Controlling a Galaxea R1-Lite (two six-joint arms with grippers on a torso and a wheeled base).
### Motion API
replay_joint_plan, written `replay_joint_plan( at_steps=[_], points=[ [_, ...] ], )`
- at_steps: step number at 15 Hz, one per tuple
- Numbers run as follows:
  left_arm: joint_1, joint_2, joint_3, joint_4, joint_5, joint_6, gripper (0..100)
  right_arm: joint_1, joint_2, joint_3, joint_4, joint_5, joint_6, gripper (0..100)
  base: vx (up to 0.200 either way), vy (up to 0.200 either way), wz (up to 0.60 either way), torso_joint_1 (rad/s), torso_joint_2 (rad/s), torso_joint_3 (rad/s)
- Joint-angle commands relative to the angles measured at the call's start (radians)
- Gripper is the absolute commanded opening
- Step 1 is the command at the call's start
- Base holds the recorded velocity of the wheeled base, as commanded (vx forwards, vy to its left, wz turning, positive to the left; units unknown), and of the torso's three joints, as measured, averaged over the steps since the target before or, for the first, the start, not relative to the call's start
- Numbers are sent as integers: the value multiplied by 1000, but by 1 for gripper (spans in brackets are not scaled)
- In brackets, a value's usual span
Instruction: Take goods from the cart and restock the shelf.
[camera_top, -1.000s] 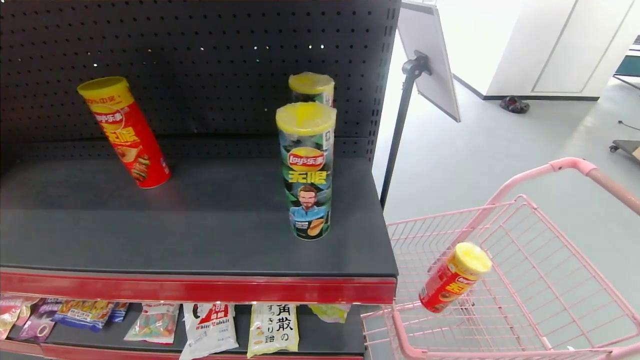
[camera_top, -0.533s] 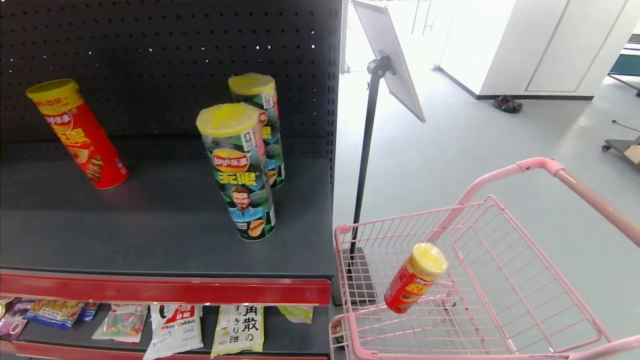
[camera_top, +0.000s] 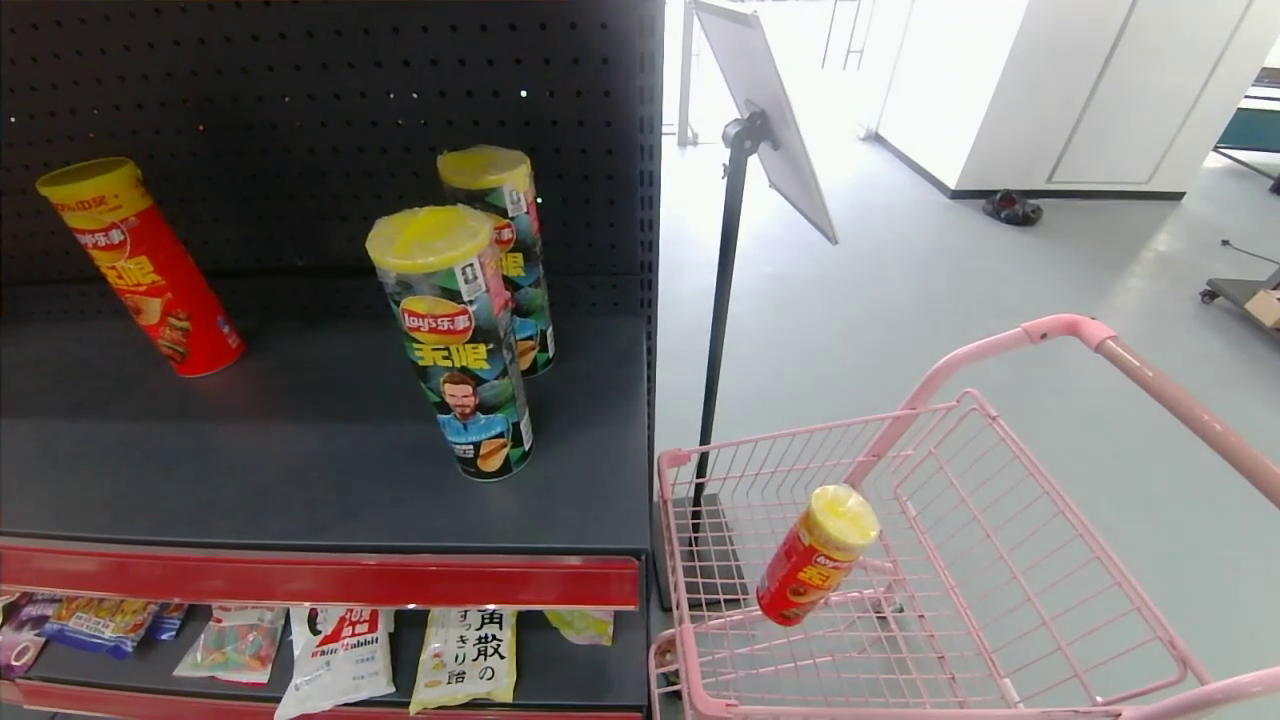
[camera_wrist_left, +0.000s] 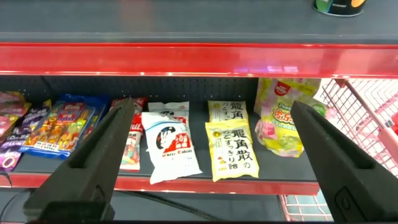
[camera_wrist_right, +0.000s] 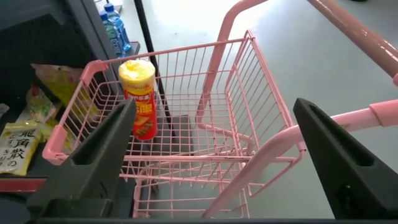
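Fingers (camera_wrist_left: 93, 162) on both grippers are spread wide, grasping nothing; the left gripper (camera_wrist_left: 211, 106) faces the shelf's (camera_top: 300, 450) red front edge, and the right gripper (camera_wrist_right: 214, 104) hangs above the cart (camera_top: 1065, 327). A red chip can (camera_top: 818, 555) stands upright in the cart's corner nearest the shelf. Another red can (camera_top: 140, 265) sits back left on the shelf, with two green cans (camera_top: 450, 340) near its right edge and bare board between.

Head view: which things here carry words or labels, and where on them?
Front green can: oval logo and big yellow characters on its side; its small white label is too small to read.
Left red can, on the shelf: yellow characters down its side.
Small red can, in the cart: print too small to read.
Yellow snack bag: bold dark characters.
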Motion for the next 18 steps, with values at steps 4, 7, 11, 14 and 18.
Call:
replay_joint_plan(
  at_steps=[4, 7, 11, 14, 18],
  points=[
    [1, 1, 0, 0, 0, 0, 100, 2, 1, 0, -4, 7, 1, 100, 0, 0, 0, 0, 0, 0],
    [1, 1, 0, 0, 0, 0, 100, 2, 1, 0, -4, 17, 1, 100, 0, 0, 0, 0, 0, 0],
    [-1, 1, 0, 0, 0, 0, 100, 0, 1, 0, -4, 17, 1, 100, 0, 0, 0, 0, 0, 0],
    [1, 1, 0, 0, -1, 0, 100, 2, 1, 0, -4, 17, 0, 100, 0, 0, 0, 0, 0, 0],
    [1, 1, 0, 0, 0, -2, 100, 0, 1, 0, -5, 17, 4, 100, 0, 0, 0, -63, 143, 78]
  ],
)
